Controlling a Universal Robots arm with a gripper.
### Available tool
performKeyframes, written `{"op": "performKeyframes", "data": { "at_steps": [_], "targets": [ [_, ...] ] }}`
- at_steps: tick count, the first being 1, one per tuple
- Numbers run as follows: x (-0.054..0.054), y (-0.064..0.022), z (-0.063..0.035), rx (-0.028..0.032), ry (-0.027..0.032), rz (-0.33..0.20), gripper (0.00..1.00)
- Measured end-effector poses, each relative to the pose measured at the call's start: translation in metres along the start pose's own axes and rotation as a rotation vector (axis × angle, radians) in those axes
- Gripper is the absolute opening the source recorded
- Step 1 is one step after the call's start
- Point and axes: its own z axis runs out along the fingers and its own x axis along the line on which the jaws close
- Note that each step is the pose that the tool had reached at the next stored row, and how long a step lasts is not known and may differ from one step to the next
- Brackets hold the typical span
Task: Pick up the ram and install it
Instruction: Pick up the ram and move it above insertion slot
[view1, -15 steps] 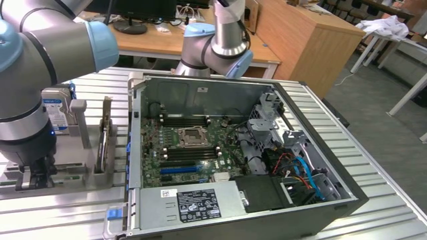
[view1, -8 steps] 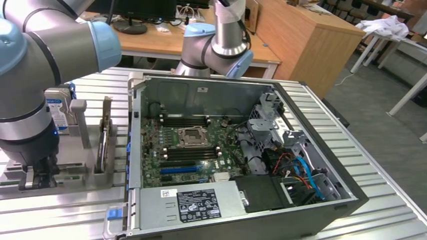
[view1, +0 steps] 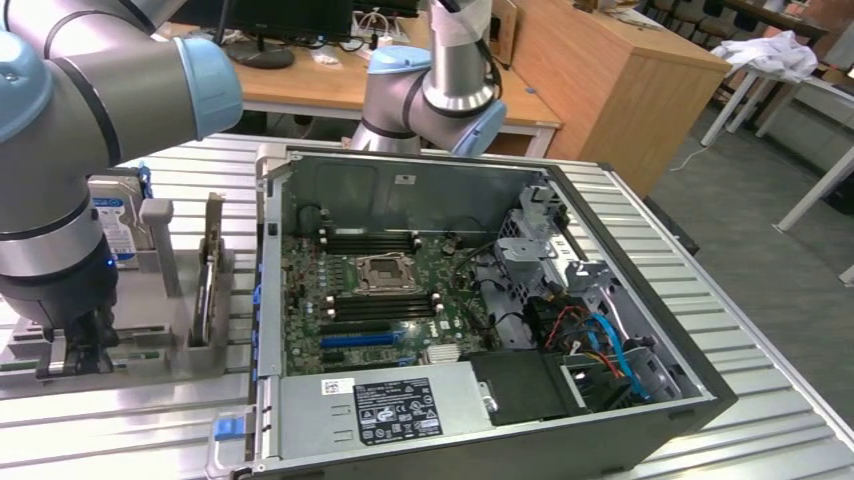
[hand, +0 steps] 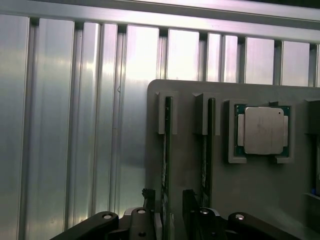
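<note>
Straddling the ram (hand: 165, 145) in its holder (hand: 190, 100), pincer (hand: 167, 205) wide.
Exterior view: the pincer (view1: 78, 345) hangs low over the holder (view1: 147, 340) on the bench (view1: 747, 330), at that view's left of the case (view1: 441, 190), which lies open on its side so its board faces up. Wrist view: the ram stands on edge in a slot, likely so its flat faces can be gripped. The jaws stand wide either side of it, gripping nothing. A second stick (hand: 207, 150) stands just beside.
</note>
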Motion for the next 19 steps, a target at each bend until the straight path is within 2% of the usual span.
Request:
{"op": "performKeyframes", "data": {
  "at_steps": [5, 6, 19],
  "targets": [
    [0.0000, 0.0000, -0.0001, -0.0001, 0.0001, 0.000, 0.34],
    [0.0000, 0.0000, -0.0001, -0.0001, 0.0001, 0.000, 0.27],
    [0.0006, -0.0052, -0.0003, -0.0009, 0.0001, 0.000, 0.27]
  ]
}}
